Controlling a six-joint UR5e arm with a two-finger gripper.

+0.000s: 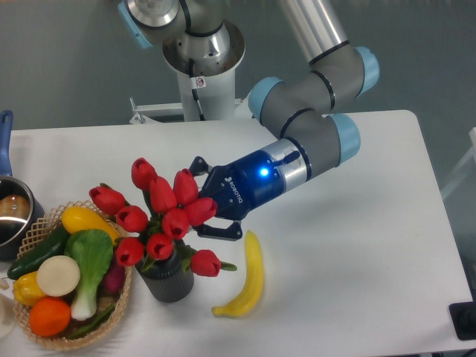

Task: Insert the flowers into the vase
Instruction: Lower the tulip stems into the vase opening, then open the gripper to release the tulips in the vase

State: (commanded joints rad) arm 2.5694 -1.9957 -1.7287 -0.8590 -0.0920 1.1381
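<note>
The flowers (pixel 159 212), a bunch of red tulip buds on green stems, are held up by my gripper above the vase (pixel 170 282), a short dark grey ribbed cylinder at the front left of the table. My gripper (pixel 210 199) comes in from the right at bud height. Its two dark fingers reach in, one above and one below the right-hand buds, with the buds lying in front of their tips. The fingers are closed on the stems. The vase's hole is hidden by buds and leaves.
A yellow banana (pixel 249 279) lies just right of the vase. A woven wicker basket (pixel 44 341) of toy vegetables and fruit stands touching the vase's left. A steel pot (pixel 10 216) with a blue handle is at the left edge.
</note>
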